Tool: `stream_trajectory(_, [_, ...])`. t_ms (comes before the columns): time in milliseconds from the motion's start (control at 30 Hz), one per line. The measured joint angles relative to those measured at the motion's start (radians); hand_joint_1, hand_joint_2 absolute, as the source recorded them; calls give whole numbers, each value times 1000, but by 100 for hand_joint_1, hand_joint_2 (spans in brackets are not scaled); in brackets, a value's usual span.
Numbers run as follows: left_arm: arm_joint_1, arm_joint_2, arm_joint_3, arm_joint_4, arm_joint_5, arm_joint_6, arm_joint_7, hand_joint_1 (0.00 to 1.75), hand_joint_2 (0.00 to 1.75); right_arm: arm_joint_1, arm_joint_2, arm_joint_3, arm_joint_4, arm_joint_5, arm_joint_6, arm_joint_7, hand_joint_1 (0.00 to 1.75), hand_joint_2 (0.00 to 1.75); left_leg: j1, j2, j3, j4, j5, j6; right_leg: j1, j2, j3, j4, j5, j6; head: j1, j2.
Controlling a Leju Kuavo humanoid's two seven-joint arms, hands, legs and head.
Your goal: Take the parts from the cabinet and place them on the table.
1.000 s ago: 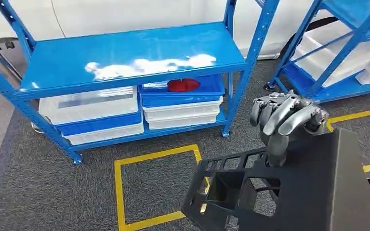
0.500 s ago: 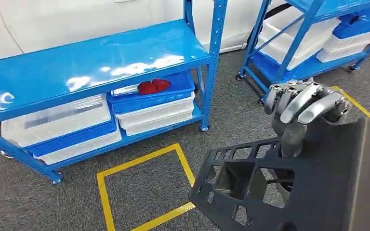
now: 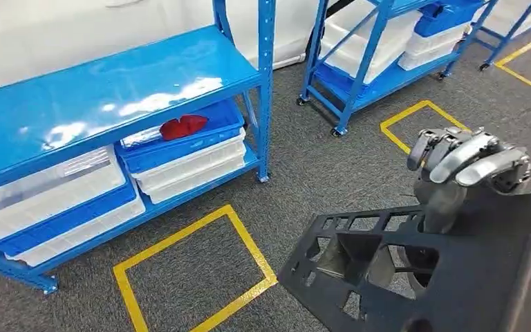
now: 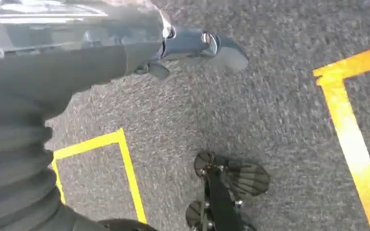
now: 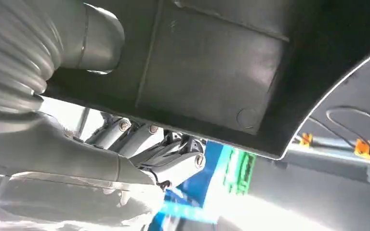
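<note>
Right robot hand (image 3: pixel 467 169) clamps black plastic part (image 3: pixel 415 277) by upper edge, lower right, for carrying. Left robot hand (image 4: pixel 192 45) hangs slack, unladen. Blue cabinet (image 3: pixel 110 97) upper left.

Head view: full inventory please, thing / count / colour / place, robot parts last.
Near rack: 1, blue, left, on the grey carpet.
Bins: several, white and blue, stacked on the near rack's lower shelf.
Red item: 1, red, in the top blue bin.
Far racks: at least 2, blue, behind on the right, holding white and blue bins.
Floor squares: 3 visible, yellow tape.
Black part: 1, black, open-ribbed, held low right.
Right hand: grey, grips the black part's upper edge.
Left hand: grey, over the carpet.
</note>
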Motion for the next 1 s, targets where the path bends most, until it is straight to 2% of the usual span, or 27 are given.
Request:
stream_trajectory(33, [1,5,0,0,0,-1,-6,0,175,0,1,-4,-5,-4,-1,0,175,175,-9,9,1,4,-5,-7,14,-49,15,-39,-15,-10,0,0])
stream_trajectory(67, [1,10,0,0,-1,-6,-14,0,175,5,4,-6,-10,-5,-6,0,175,175,-10,20,2,3,-7,-12,14,-24,11,-36,-9,-21,0,0])
stream_trajectory(133, [-3,24,0,0,-5,-15,-26,0,175,21,8,-16,-22,1,-17,0,175,175,-10,42,8,1,-10,-20,17,-2,6,-34,-10,-28,0,0])
stream_trajectory(167, [-7,29,0,0,-7,-19,-28,0,175,29,11,-19,-29,7,-22,0,175,175,-10,52,12,2,-14,-28,12,12,8,-41,-6,-35,0,0])
stream_trajectory(200, [-9,33,0,0,-8,-19,-30,0,175,36,16,-19,-37,19,-33,0,175,175,-4,28,10,10,-26,-35,6,20,13,-48,-1,-42,0,0])
stream_trajectory(233, [-10,33,0,0,-10,-18,-35,0,175,37,18,-18,-48,36,-52,0,175,175,-2,-27,-5,50,-57,-39,4,31,12,-49,1,-47,0,0])
stream_trajectory(267, [-8,35,0,0,-11,-18,-36,0,175,42,23,-18,-54,46,-63,0,175,175,0,-53,-38,124,-100,-42,4,42,10,-49,2,-50,0,0])
stream_trajectory(300, [-6,36,1,0,-15,-19,-37,0,175,50,27,-16,-59,60,-83,0,175,175,0,-65,-79,213,-142,-45,5,56,9,-49,3,-53,0,0])
stream_trajectory(333, [-5,38,1,0,-23,-22,-37,0,175,60,28,-15,-64,71,-102,0,175,175,0,-71,-113,286,-167,-47,5,70,8,-48,3,-53,0,0])
stream_trajectory(367, [-3,38,1,0,-30,-24,-38,0,175,68,27,-12,-72,82,-128,0,175,175,0,-73,-133,324,-170,-47,5,84,8,-47,3,-53,0,0])
stream_trajectory(400, [-2,38,0,0,-40,-28,-39,0,175,74,27,-8,-82,95,-154,0,175,175,1,-73,-128,309,-144,-46,5,101,9,-45,3,-53,0,0])
stream_trajectory(433, [-3,38,0,0,-44,-31,-39,0,175,77,27,-5,-89,102,-175,0,175,175,2,-75,-103,252,-103,-44,5,115,9,-43,3,-53,0,0])
stream_trajectory(467, [-5,39,-1,0,-52,-33,-39,0,175,78,25,-2,-97,108,-193,0,175,175,3,-81,-65,166,-54,-42,5,129,11,-40,2,-51,0,0])
stream_trajectory(500, [-8,41,-2,0,-54,-37,-39,0,175,80,23,-1,-103,108,-201,0,175,175,5,-105,-25,75,-9,-39,4,141,11,-37,1,-49,0,0])
stream_trajectory(533, [-9,42,-2,0,-58,-37,-37,0,175,83,19,0,-109,108,-215,0,175,175,11,-176,-3,29,-13,-32,4,152,6,-35,1,-43,0,0])
stream_trajectory(567, [-10,41,-3,0,-62,-37,-34,0,175,82,15,3,-110,112,-226,-1,175,175,12,-180,0,8,-13,-31,5,166,-3,-28,3,-34,0,0])
stream_trajectory(667, [-24,41,-6,0,-69,-37,-24,0,175,92,-1,17,-118,121,-248,0,175,175,2,-148,-1,13,-8,-16,-4,201,-12,-40,17,-11,0,0])
stream_trajectory(700, [-27,35,-7,0,-69,-37,-23,0,175,93,-7,20,-121,122,-253,0,175,175,16,-131,1,-2,2,-5,0,208,-14,-36,17,-6,0,0])
stream_trajectory(733, [-32,34,-7,0,-74,-39,-23,0,175,93,-17,27,-126,123,-270,0,175,175,13,-119,2,-6,6,1,6,146,-26,-10,-5,-2,0,0])
stream_trajectory(767, [-33,34,-8,0,-76,-40,-23,0,175,90,-29,33,-127,124,-279,0,175,175,12,-105,2,-6,6,8,5,104,-53,48,-43,3,0,0])
stream_trajectory(800, [-31,30,-8,0,-77,-40,-23,0,175,91,-37,40,-127,124,-287,0,175,175,9,-92,1,-6,6,8,3,80,-91,130,-83,7,0,0])
stream_trajectory(833, [-28,28,-8,0,-81,-41,-23,0,175,91,-42,47,-127,122,-290,0,175,175,7,-77,0,-5,5,10,1,71,-127,206,-115,10,0,0])
stream_trajectory(867, [-28,26,-8,0,-84,-41,-24,0,175,90,-49,54,-127,119,-293,0,175,175,5,-63,-2,-5,4,10,-1,67,-153,261,-130,13,0,0])
stream_trajectory(900, [-29,24,-8,0,-87,-43,-26,0,175,85,-54,58,-127,112,-292,0,175,175,4,-48,-2,-4,4,10,-4,65,-157,269,-121,14,0,0])
stream_trajectory(933, [-33,22,-8,0,-89,-47,-28,0,175,77,-59,59,-127,106,-290,0,175,175,4,-35,-1,-4,3,9,-5,61,-133,226,-91,15,0,0])
stream_trajectory(967, [-36,19,-8,0,-92,-52,-32,0,175,66,-63,61,-127,100,-281,0,175,175,4,-24,0,-4,1,7,-4,53,-87,144,-50,13,0,0])
stream_trajectory(1000, [-39,16,-8,0,-92,-55,-35,0,175,53,-65,64,-127,98,-268,0,175,175,3,-13,4,-4,-1,4,-2,32,-30,43,-11,8,0,0])
